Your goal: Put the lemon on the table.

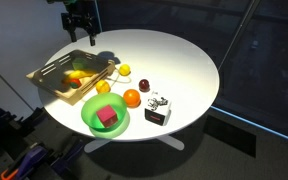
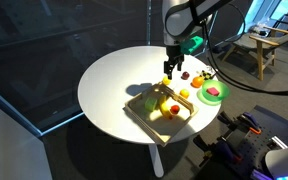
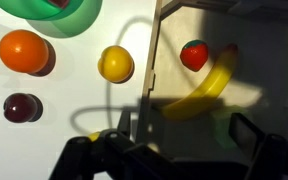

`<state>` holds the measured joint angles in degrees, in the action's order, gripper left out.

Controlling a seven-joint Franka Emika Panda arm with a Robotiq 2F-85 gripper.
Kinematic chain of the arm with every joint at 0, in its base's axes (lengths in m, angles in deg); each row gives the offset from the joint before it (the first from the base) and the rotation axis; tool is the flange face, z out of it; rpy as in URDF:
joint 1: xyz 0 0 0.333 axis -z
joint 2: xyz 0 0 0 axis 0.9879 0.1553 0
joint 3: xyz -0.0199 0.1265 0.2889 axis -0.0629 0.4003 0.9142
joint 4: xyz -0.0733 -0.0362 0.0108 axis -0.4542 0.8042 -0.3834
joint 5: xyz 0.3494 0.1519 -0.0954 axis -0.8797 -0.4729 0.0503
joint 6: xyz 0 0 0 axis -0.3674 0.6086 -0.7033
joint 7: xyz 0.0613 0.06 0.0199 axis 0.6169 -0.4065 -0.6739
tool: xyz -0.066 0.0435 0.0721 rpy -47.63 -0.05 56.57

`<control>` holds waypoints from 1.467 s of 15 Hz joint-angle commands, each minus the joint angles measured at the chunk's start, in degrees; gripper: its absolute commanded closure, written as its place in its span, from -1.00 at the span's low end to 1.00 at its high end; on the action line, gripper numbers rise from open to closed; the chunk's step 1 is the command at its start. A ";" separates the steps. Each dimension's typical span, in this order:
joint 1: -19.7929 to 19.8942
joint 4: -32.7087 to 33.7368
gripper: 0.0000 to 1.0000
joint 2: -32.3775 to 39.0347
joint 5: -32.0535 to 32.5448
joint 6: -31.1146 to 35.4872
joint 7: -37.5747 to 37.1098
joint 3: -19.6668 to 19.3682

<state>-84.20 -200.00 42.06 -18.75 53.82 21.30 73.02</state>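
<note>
We find the lemon (image 3: 116, 64) lying on the bare white table (image 1: 174, 60), outside the wooden tray (image 3: 269, 40) and just beside its rim, which runs at the lemon's 3 o'clock in the wrist view. At its 9 o'clock sits an orange ball (image 3: 24, 51), at 8 o'clock a dark red fruit (image 3: 22, 107), and at 11 o'clock a green bowl (image 3: 69, 20). Inside the tray we make out a strawberry (image 3: 193, 54) and a banana (image 3: 209, 88). The jaws stand apart with nothing between them; the arm (image 1: 81, 15) holds them in the air toward the table's 10 o'clock side
</note>
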 commanded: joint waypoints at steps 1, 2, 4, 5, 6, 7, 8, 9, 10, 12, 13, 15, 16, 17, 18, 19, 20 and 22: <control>-0.29 -5.57 -1.00 -6.23 -0.01 0.80 -2.38 0.25; -0.38 -6.64 -1.00 -7.56 -0.01 1.06 -2.94 0.26; -0.46 -8.45 -1.00 -9.87 -0.13 1.41 -3.87 0.35; -0.50 -9.27 -1.00 -10.99 -0.22 1.55 -4.34 0.39; -0.53 -9.99 -1.00 -11.99 -0.23 1.58 -4.74 0.43; -0.51 -10.82 -1.00 -13.22 -0.25 1.69 -5.26 0.47; -0.50 -11.44 -1.00 -14.23 -0.25 1.75 -5.80 0.52; -0.47 -12.07 -1.00 -15.31 -0.14 1.81 -6.39 0.52; -0.44 -12.47 -1.00 -16.11 -0.07 1.81 -6.94 0.53; -0.35 -13.25 -1.00 -17.91 0.01 1.63 -8.22 0.51; -0.29 -13.68 -1.00 -18.87 0.07 1.74 -8.93 0.49; -0.20 -14.27 -1.00 -20.62 -0.01 1.61 -10.00 0.53; -0.18 -14.48 -1.00 -21.33 0.02 1.50 -10.41 0.57; -0.16 -14.69 -1.00 -22.09 0.09 1.44 -10.91 0.61; -0.14 -14.85 -1.00 -22.80 0.01 1.28 -11.21 0.65; -0.12 -14.92 -1.00 -23.41 0.02 1.15 -11.43 0.69; -0.10 -15.00 -1.00 -23.99 -0.11 1.01 -11.66 0.72; -0.10 -15.31 -1.00 -25.29 -0.46 0.41 -11.49 0.77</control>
<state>-84.60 -213.51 20.04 -18.75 54.54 11.04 73.39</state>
